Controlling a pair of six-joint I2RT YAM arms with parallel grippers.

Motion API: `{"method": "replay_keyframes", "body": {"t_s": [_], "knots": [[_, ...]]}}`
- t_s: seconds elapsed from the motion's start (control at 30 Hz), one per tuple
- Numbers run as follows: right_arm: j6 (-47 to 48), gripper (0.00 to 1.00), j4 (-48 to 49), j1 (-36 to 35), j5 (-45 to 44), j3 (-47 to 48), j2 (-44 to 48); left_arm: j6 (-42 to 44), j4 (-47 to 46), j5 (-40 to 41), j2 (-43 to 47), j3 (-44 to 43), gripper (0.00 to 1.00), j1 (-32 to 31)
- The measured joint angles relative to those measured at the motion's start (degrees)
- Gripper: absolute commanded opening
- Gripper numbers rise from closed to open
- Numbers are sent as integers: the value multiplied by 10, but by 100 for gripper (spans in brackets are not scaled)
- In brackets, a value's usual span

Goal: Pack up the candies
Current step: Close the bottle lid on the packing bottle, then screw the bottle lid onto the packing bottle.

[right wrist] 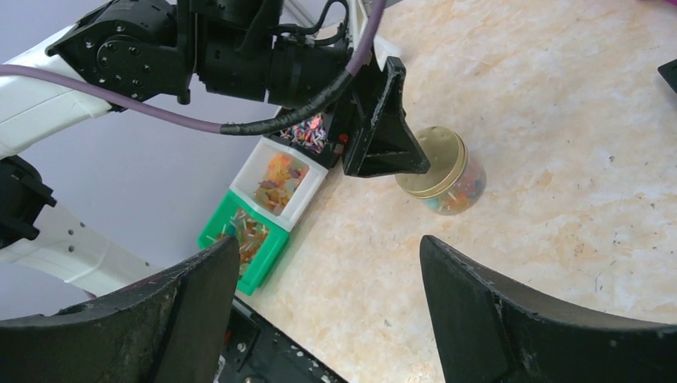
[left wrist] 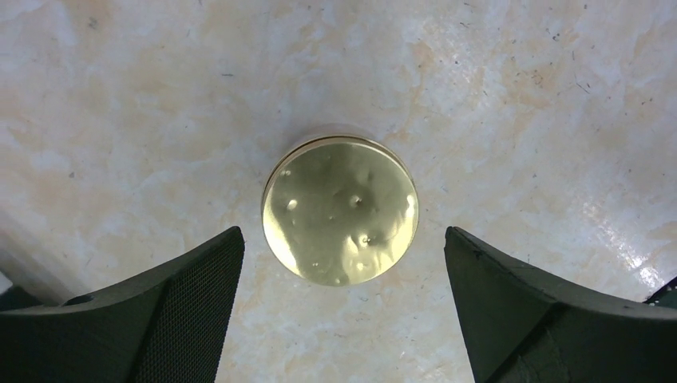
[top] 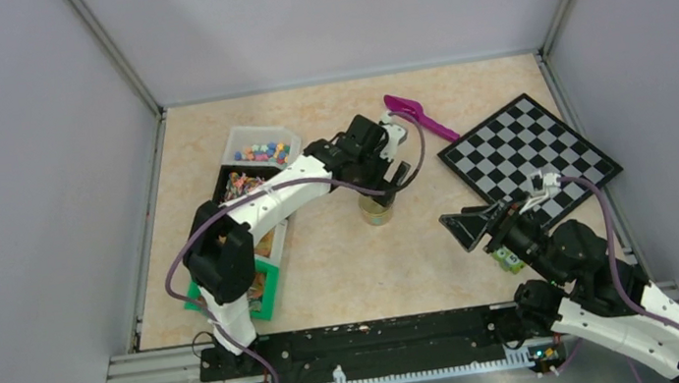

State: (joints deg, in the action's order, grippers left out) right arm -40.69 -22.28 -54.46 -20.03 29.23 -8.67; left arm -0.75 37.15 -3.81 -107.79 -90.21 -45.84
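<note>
1. My left end effector (left wrist: pixel 343 239) is spread over the jar (right wrist: pixel 447 171), middle of counter (top: pixel 345 260).
2. The right end effector (right wrist: pixel 329 243) is spread, nearer right edge.
3. I glimpse candies (right wrist: pixel 467 190) in the jar; lid (left wrist: pixel 339 209) hides most.

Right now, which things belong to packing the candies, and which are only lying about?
Job in hand: candies, clear bin, gold-lidded jar, magenta scoop.
Lying about: checkerboard, small green block.

Lid (left wrist: pixel 339 209): round, gold, dimpled, seen from above.
Left gripper (left wrist: pixel 343 239): fingers spread, flanking lid, clear of it.
Tabletop (left wrist: pixel 519 96): pale marbled beige, lightly speckled.
</note>
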Motion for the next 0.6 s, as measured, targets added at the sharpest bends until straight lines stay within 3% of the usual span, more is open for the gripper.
{"method": "replay_keyframes", "body": {"t_s": [0.13, 0.27, 0.4, 0.5, 0.6], "knots": [[0, 77, 5, 0, 7, 0, -4, -45, -40, 5, 55, 62, 99, 20], [8, 74, 31, 0, 29, -7, -32, -109, -116, -51, 151, 162, 99, 106], [38, 62, 45, 0, 52, -7, -98, -144, -228, -78, 278, 300, 99, 200], [70, 57, 50, 0, 63, -4, -165, -146, -277, -86, 348, 359, 99, 198], [98, 54, 55, 9, 75, 9, -226, -144, -329, -115, 375, 384, 88, 192]]}}
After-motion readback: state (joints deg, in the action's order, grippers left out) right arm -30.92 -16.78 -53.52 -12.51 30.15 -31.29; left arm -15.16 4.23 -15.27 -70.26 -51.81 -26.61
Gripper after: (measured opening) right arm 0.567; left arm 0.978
